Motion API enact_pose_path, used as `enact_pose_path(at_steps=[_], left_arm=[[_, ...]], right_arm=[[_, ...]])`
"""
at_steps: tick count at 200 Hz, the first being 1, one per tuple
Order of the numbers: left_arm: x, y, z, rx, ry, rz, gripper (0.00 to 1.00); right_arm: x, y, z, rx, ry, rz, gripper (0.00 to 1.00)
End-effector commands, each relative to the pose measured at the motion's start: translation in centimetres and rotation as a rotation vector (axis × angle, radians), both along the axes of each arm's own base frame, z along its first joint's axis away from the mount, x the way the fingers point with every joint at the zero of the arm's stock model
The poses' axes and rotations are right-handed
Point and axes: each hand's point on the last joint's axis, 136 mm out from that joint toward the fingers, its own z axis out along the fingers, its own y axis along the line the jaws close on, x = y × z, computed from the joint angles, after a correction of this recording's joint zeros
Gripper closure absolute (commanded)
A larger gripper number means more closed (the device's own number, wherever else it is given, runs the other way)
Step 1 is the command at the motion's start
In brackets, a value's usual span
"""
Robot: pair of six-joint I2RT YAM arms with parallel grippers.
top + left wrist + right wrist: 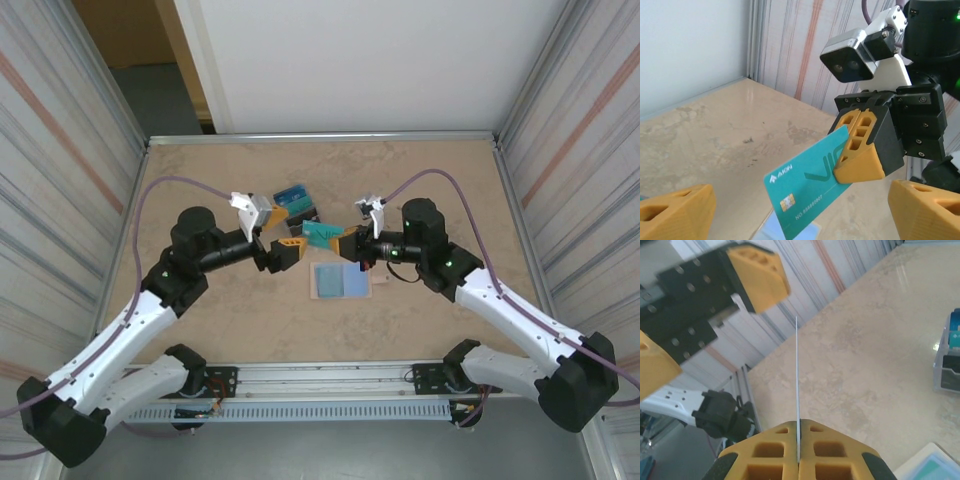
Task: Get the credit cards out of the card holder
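Note:
A teal credit card [320, 235] hangs in the air above the table, with my right gripper [346, 241] shut on one of its short ends. In the right wrist view the card [797, 365] shows edge-on, pinched between the closed orange fingers [765, 455]. My left gripper [285, 231] stands open around the card's free end without touching it. Its orange fingers [675, 210] show far apart on either side of the card [805, 185]. The card holder [342, 280] lies open on the table below, pale blue inside up.
A small clear box [295, 203] with blue, teal and dark cards stands behind the grippers, at the right edge of the right wrist view [946, 365]. Ribbed walls close the table on both sides. A metal rail runs along the near edge.

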Motion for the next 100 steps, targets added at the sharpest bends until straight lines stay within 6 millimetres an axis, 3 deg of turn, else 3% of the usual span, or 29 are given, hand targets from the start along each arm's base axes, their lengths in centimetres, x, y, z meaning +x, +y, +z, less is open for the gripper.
enact_pose_path(at_steps=[1,100], left_arm=[[-1.1,-0.1,-0.9,0.151,-0.039,-0.078,0.13],[-3.8,-3.6,-0.5,0.311,0.088,-0.491,0.34]], right_arm=[[-1.3,-0.3,0.1,-0.057,-0.021,0.043,1.00],[-3.5,0.0,0.1,-0.093,-0.016,0.156,1.00]])
